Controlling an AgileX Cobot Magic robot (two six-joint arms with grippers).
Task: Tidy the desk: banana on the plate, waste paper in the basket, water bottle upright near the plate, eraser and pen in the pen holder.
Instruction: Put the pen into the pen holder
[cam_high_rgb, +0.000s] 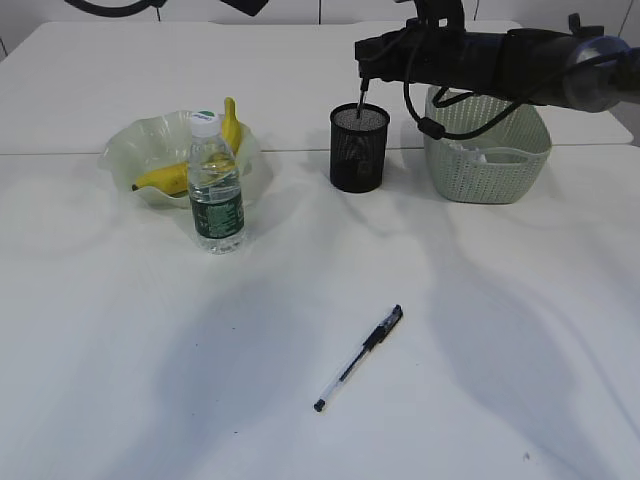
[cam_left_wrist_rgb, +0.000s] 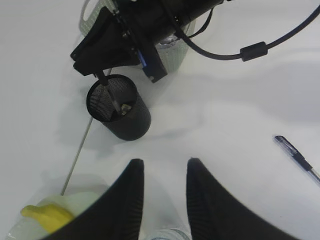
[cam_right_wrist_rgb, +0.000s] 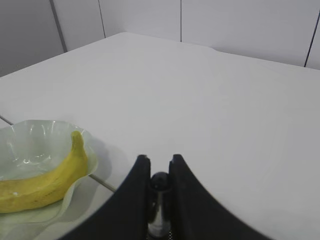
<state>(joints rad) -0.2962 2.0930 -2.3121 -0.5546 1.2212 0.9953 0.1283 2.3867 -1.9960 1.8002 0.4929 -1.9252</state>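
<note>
My right gripper reaches in from the right, shut on a dark pen. That pen hangs upright with its lower end inside the black mesh pen holder. In the right wrist view the pen sits clamped between the fingers of the gripper. A small pale block, seemingly the eraser, lies at the holder's bottom. A second pen lies on the desk in front. The banana rests in the green plate. The water bottle stands upright before it. My left gripper hovers open over the bottle.
The sage green basket stands right of the pen holder, under my right arm, with something white inside. A seam in the tabletop runs behind the plate. The loose pen lies alone on the white desk.
</note>
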